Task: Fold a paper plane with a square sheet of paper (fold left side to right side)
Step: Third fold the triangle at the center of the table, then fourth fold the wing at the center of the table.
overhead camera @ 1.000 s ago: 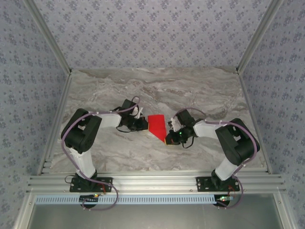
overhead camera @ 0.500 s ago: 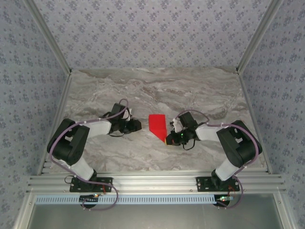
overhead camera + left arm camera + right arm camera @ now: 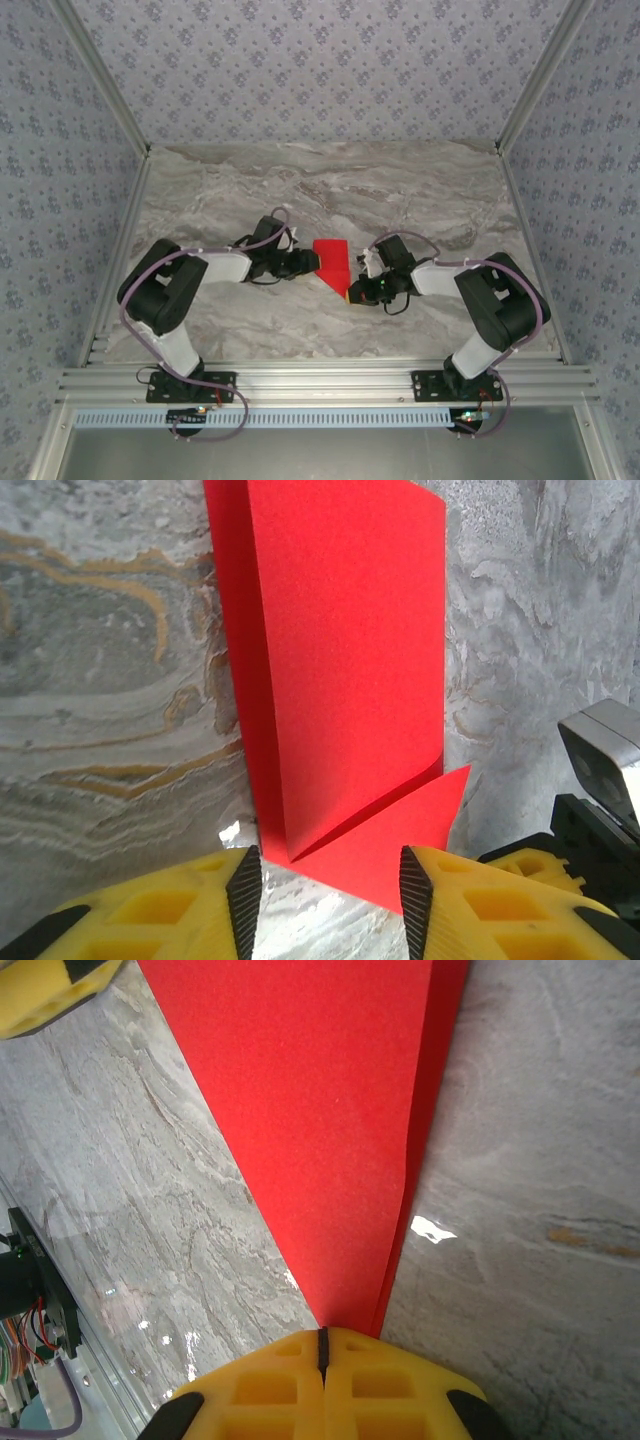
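Clamping the half-folded paper (image 3: 332, 262) by its tip, the right pincer (image 3: 322, 1338) anchors it; the left pincer (image 3: 330, 880), spread apart, likely grips its edge next.

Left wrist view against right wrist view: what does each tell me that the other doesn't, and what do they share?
Left wrist: the left gripper is open, its pads on either side of the near edge of the red sheet, and the folded flap's overlapping layers are plain. Right wrist: the right gripper is shut on the sheet's narrow tip. Both: the folded red sheet on the marble table, with the opposite gripper at the frame's edge.
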You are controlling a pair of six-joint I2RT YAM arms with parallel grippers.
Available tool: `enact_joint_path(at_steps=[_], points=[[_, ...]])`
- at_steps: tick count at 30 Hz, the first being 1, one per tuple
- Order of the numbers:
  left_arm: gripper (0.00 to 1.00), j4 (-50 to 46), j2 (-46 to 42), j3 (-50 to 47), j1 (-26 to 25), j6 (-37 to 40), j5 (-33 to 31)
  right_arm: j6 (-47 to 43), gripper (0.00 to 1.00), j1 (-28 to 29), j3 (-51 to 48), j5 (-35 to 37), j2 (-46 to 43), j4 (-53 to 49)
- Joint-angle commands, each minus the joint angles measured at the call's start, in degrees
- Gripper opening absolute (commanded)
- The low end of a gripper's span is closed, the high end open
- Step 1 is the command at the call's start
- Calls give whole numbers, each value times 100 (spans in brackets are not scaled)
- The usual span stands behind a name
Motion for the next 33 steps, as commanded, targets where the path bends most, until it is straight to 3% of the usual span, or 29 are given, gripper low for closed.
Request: enact_joint_path(at_steps=[1,11,20,23,28,33], points=[[45,100,133,207,-45,-75,83,3,0,85,-378,979,476,-766],[36,104,311,327,-104,-101,151,-31,0,91,-335,966,506,-784],[17,125,31,244,-105,-220,113,-209,2,108,-294,972,-143,-694],[12,31,-163,236,-104,-367,83,-422,10,195,-227,1333,-882,-830],[11,-276,-378,348,-116,-597,100,-911,33,588,-132,2583,-2317,-1198],[10,-386,-488,396,-122,-763,118,-1307,49,1242,-149,3730,-2631,-1022]])
